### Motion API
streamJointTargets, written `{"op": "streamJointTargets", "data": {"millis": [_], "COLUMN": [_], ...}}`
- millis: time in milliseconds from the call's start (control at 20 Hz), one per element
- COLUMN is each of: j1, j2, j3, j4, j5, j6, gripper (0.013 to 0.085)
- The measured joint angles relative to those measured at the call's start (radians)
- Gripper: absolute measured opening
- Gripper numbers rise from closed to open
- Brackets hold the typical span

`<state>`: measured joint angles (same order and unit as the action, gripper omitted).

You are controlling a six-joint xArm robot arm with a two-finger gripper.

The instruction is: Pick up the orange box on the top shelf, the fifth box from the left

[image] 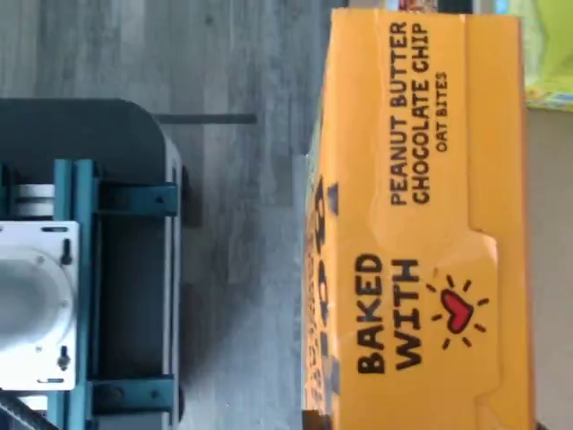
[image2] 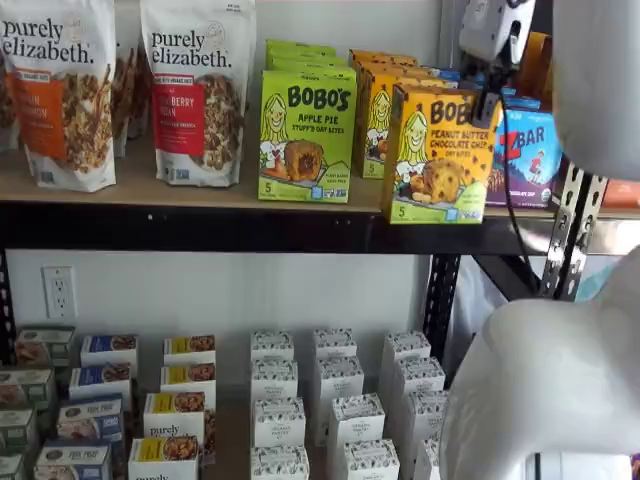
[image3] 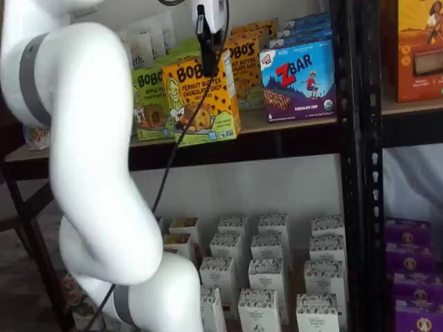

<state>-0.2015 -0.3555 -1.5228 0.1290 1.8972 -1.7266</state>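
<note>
The orange box point(image3: 201, 104), printed "BOBO'S Peanut Butter Chocolate Chip", stands out ahead of its row at the front rail of the top shelf point(image3: 291, 142), slightly tilted. It also shows in a shelf view point(image2: 437, 155) and fills the wrist view point(image: 421, 224), side panel reading "BAKED WITH". My gripper point(image3: 209, 68) reaches down from the view's top edge, and its black fingers point(image3: 208, 52) are closed on the box's upper part. In a shelf view its white body hangs above the box's right corner, the fingertips mostly hidden.
A lime-green Apple Pie Bobo's carton point(image2: 305, 140) stands left of the orange box and a blue ZBar carton point(image3: 299, 79) right of it. More orange cartons point(image2: 375, 105) sit behind. Granola bags point(image2: 195, 90) are further left. Black uprights point(image3: 356, 166) flank the shelf. My white arm point(image3: 90, 173) fills the foreground.
</note>
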Motion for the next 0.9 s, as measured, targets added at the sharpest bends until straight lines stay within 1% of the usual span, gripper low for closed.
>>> {"op": "streamJointTargets", "data": {"millis": [250, 650, 900], "j1": [-0.047, -0.135, -0.167], "j2": [-0.112, -0.233, -0.283], "j3": [0.097, 0.203, 0.253], "j4": [0.002, 0.001, -0.008], "j5": [0.035, 0.079, 0.092], "j6": [-0.044, -0.13, -0.165], "gripper": [0.025, 0.025, 0.025]}}
